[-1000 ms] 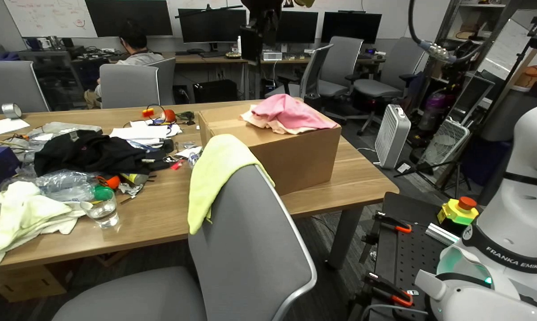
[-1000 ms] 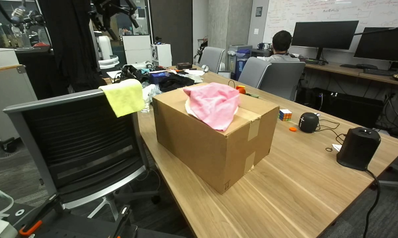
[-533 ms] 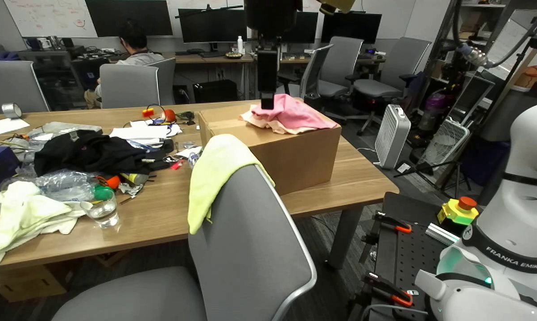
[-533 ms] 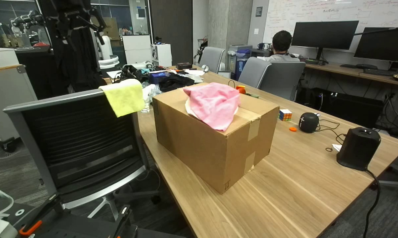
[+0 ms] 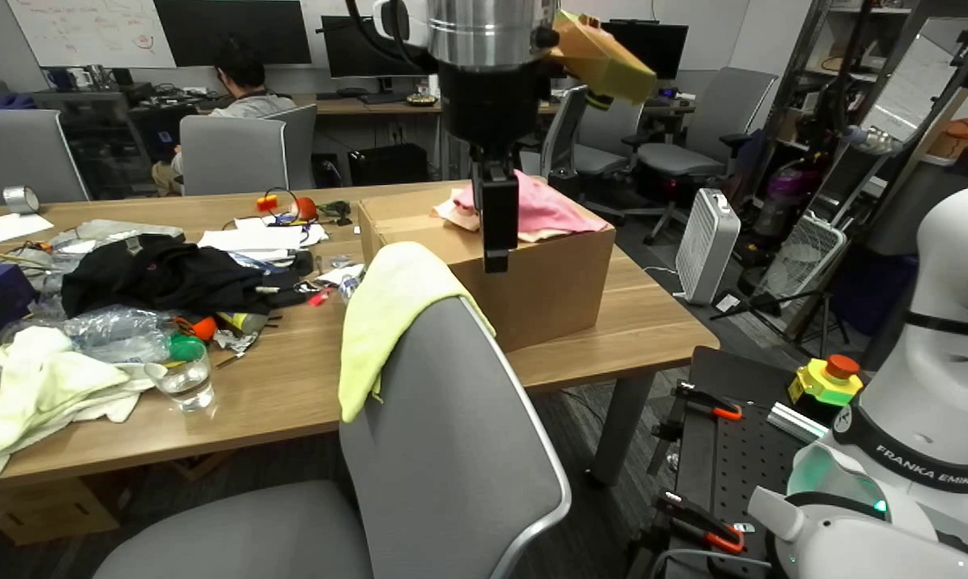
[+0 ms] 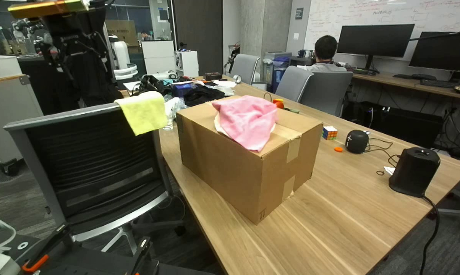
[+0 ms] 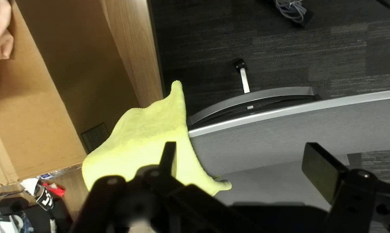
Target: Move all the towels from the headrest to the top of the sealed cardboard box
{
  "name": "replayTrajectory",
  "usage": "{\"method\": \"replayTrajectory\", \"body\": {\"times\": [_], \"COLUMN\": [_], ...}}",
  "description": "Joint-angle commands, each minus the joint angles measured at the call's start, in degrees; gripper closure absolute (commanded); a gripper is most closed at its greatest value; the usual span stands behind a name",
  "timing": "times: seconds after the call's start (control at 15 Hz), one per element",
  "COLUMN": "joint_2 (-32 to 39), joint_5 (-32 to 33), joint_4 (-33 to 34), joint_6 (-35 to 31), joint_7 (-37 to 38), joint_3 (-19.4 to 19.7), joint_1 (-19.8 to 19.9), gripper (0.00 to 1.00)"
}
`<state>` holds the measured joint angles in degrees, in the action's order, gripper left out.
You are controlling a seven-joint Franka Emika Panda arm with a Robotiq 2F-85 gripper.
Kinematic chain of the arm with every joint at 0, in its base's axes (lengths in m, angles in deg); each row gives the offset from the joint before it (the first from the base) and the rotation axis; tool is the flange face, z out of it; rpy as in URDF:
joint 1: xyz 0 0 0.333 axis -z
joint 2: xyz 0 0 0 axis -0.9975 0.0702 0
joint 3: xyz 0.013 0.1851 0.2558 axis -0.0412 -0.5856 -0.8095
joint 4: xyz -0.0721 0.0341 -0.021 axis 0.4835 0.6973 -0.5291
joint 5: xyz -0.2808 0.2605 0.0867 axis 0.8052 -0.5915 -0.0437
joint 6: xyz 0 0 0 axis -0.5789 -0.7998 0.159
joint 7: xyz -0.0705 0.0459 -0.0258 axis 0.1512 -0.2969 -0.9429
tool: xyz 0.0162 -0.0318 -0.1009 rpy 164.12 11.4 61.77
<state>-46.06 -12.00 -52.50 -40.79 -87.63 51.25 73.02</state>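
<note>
Pincer [image 7: 242, 158] spread wide, a broad gap between its pads [image 7: 319, 174]. Wrist view: one finger overlaps the yellow towel [image 7: 140, 139], the other the grey chair [image 7: 279, 132]. In both exterior views the pincer points down, apart from towel and chair. Whether it sits squarely over the towel: cannot tell.

Yellow towel: draped over one end of the chair's top edge, hanging down both faces.

Box [image 6: 222, 172]: on the table [image 6: 348, 214], near the chair; top closed, tape [image 6: 293, 149] running down one end. On it lies the pink towel [image 6: 247, 120], rumpled, one tip near a corner of the box. A pale towel [image 5: 452, 213] shows from under it, mostly hidden.

Table, cluttered end: whitish cloth [image 5: 50, 386] heaped at the edge; glass [image 5: 188, 386] of clear liquid just beside it; black cloth [image 5: 162, 277] among clear plastic. Opposite end: puzzle cube [image 6: 329, 133], orange disc [image 6: 338, 149] near it.

Emergency button [image 5: 830, 382], red on yellow, beside the arm's base. Person [image 6: 324, 49] seated beyond the table.
</note>
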Motion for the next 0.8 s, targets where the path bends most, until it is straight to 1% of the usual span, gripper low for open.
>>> {"method": "replayTrajectory", "body": {"times": [0.0, 0.47, 0.73], "joint_2": [1.1, 4.9, 7.0], "joint_5": [2.5, 7.7, 9.7], "joint_4": [-1.9, -3.4, -3.2], "joint_6": [-5.3, -12.2, -14.3], "joint_7": [2.7, 10.6, 14.6], "joint_3": [-0.9, -1.2, -1.3], "joint_1": [0.0, 0.2, -0.1], "gripper": [0.00, 0.00, 0.00]}}
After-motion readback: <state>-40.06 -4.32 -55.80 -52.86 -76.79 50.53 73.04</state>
